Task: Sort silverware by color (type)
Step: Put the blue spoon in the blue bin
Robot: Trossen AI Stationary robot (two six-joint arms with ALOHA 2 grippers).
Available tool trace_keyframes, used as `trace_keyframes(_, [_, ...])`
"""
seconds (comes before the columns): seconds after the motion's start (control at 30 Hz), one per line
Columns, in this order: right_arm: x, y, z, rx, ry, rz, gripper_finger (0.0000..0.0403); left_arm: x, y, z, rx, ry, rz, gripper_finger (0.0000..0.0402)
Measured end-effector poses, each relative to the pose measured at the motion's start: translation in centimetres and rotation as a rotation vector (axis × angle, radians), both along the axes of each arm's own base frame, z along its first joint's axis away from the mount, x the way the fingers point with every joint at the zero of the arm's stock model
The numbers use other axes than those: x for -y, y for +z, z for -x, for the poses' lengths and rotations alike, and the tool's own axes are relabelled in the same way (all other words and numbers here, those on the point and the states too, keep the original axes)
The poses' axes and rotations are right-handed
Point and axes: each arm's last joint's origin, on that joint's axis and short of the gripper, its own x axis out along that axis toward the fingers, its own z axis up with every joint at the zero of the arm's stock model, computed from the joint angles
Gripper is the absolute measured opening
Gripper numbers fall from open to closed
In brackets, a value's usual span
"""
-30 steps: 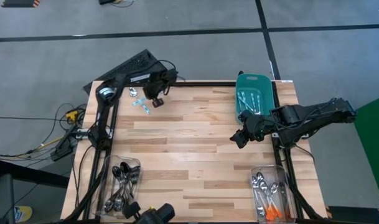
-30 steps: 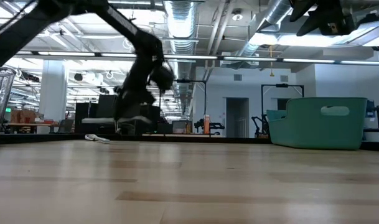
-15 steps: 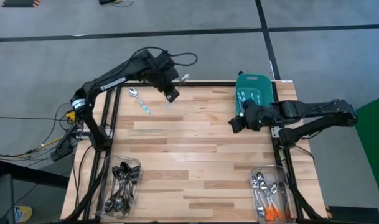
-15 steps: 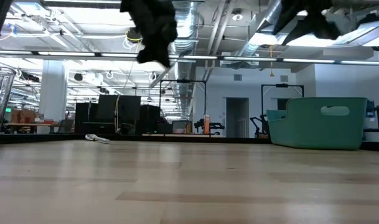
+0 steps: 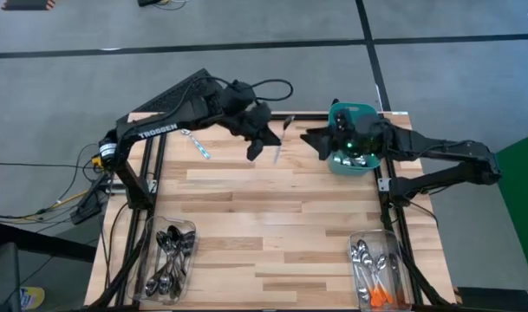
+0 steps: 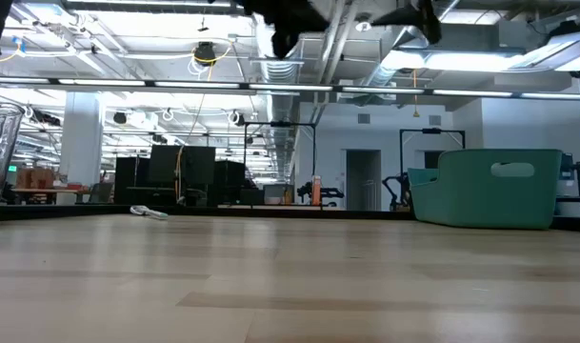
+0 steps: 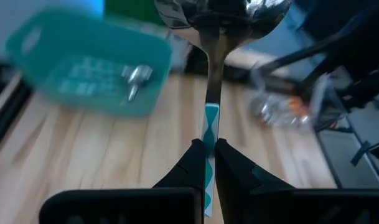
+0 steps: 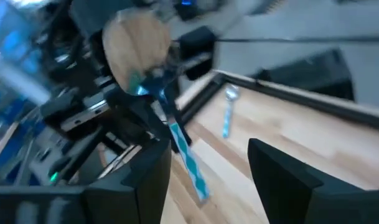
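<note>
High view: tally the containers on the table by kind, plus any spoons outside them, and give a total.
teal tub: 1
clear bins: 2
spoons outside containers, light-blue handles: 2 (held spoon in the left gripper; lying spoon on the table)
Total: 5
The right gripper hangs open near the teal tub.

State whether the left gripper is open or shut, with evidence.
Shut. The left gripper has both fingers pressed against the blue-patterned handle of a spoon, holding it.
</note>
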Motion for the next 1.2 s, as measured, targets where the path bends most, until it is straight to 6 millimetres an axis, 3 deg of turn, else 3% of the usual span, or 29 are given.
trace_keyframes(0.23, [-0.2, 0.7, -1.5, 0.067, 0.139, 0.150, 0.0235, 1.2, 1.7, -1.3, 0.190, -0.051, -0.022, 0.0004])
trace_keyframes(0.5, [0.2, 0.4, -2.7, 0.079, 0.143, 0.230, 0.0210, 1.2, 1.9, -1.4, 0.207, -0.046, -0.024, 0.0004])
trace_keyframes(0.63, [0.5, 0.0, -3.2, 0.062, 0.137, 0.223, 0.0160, 1.1, 1.8, -1.3, 0.202, -0.040, -0.028, 0.0004])
trace_keyframes(0.83, [0.6, -0.1, -3.4, 0.054, 0.140, 0.258, 0.0026, 1.0, 1.5, -1.2, 0.172, -0.030, -0.005, 0.0013])
trace_keyframes(0.9, [0.7, -0.1, -3.4, 0.050, 0.131, 0.268, 0.0022, 0.7, 1.5, -1.1, 0.162, -0.008, -0.013, 0.0022])
trace_keyframes(1.03, [1.9, -0.2, -2.4, 0.011, 0.019, 0.212, 0.0024, -0.1, 0.9, -0.7, 0.089, 0.120, 0.000, 0.0051])
trace_keyframes(1.2, [3.7, -1.4, 0.5, -0.173, -0.174, 0.084, 0.0023, -2.9, -0.3, 1.1, -0.081, 0.370, 0.001, 0.0089])
